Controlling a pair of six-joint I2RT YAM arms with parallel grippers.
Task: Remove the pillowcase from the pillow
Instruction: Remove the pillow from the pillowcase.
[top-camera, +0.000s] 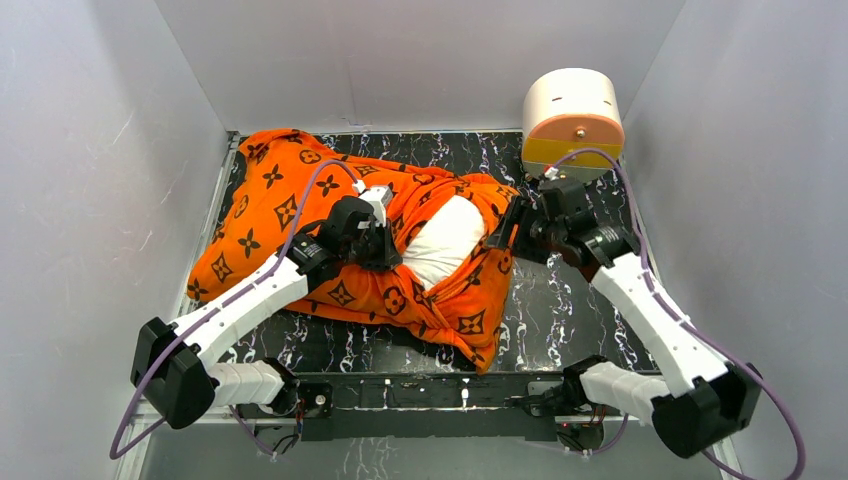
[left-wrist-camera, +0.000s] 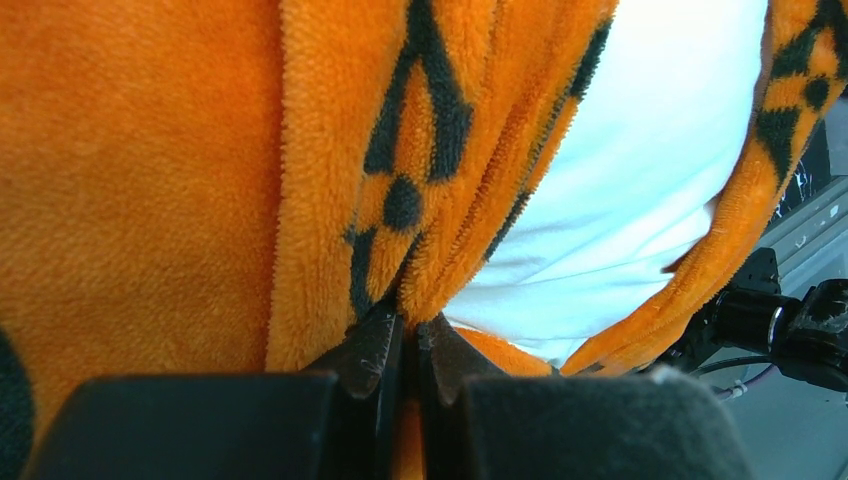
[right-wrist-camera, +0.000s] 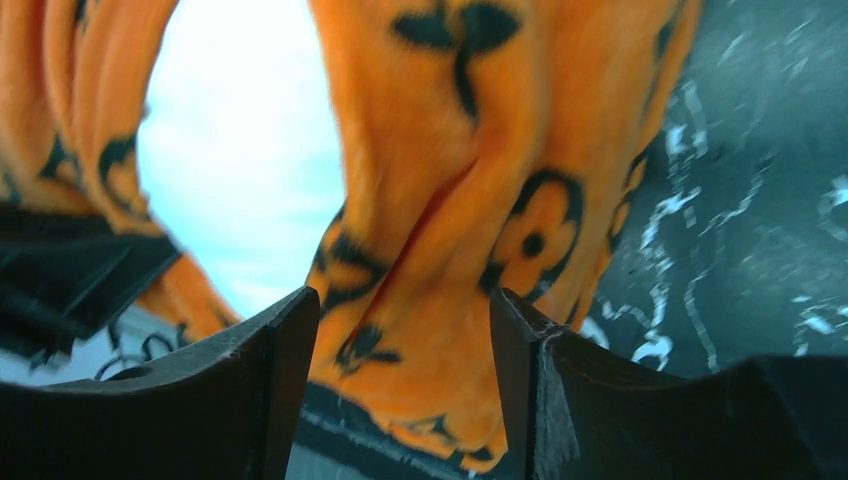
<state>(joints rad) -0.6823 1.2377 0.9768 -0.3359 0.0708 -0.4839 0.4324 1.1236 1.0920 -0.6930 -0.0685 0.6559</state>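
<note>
Closest to the lens in the left wrist view, the left end effector (left-wrist-camera: 410, 335) is clenched on a bunched fold of the pillowcase (left-wrist-camera: 150, 150), its two dark fingers (left-wrist-camera: 365, 350) pressed together with orange plush squeezed between them. In the right wrist view the right end effector (right-wrist-camera: 405, 310) is released. Its fingers (right-wrist-camera: 285, 340) stand well apart, and a hanging fold of the pillowcase (right-wrist-camera: 450, 150) sits in the gap. That picture is blurred, so I cannot tell whether the fabric touches either finger.

The pillowcase (top-camera: 290, 210) lies crumpled across the middle and far left of the tabletop (top-camera: 560, 310), bright orange with dark brown flower and diamond motifs. It is pulled open at its right end. The white pillow (top-camera: 445, 240) shows through that opening, bare in the middle and ringed by orange fabric on every side, so most of it is inside the cover. The left end effector (top-camera: 375, 235) sits on the left edge of the opening and the right end effector (top-camera: 515, 228) at the right edge, with the pillow (left-wrist-camera: 630, 170) between them.

Beyond the right arm, at the far right corner of the black marbled tabletop, stands a round cream box (top-camera: 572, 115) with a yellow band above a grey base and a small knob facing near. Plain white walls (top-camera: 400, 50) close in the left, far and right sides.
</note>
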